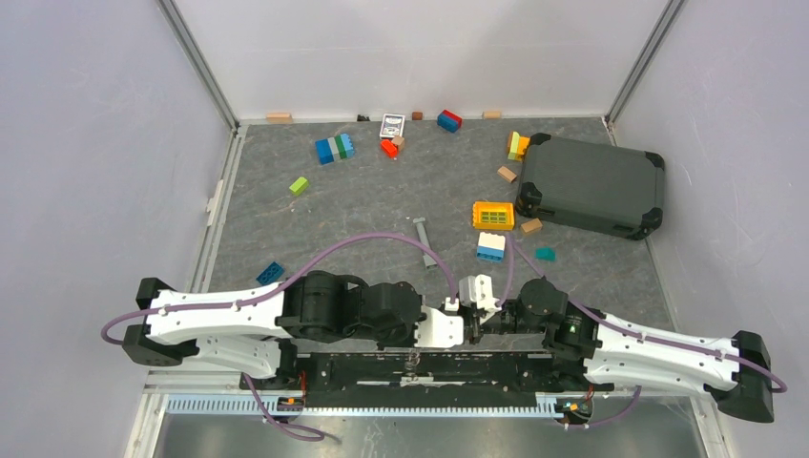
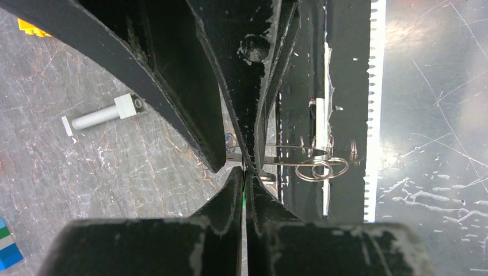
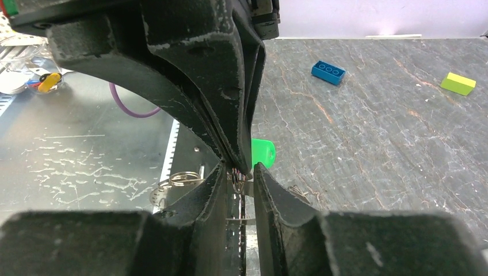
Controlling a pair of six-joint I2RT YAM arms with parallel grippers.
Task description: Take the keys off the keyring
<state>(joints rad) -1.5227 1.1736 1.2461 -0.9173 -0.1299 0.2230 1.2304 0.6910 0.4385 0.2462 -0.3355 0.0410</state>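
Though indistinct from above, keyring (image 2: 322,168) at left wrist; left hand (image 2: 244,175) tight on green key (image 3: 263,152), right hand (image 3: 239,170) unclear

Both arms reach in high along the near edge, wrists turned toward each other: left gripper (image 2: 244,172) clamped tight, fingers pressed flat together, right gripper (image 3: 239,172) tip to tip with it, jaws a narrow gap apart

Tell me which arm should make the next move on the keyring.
Right, likely. The left pincer is shut on the green-headed key, anchoring it; the right pincer stands open by the keyring, free to close and pull.
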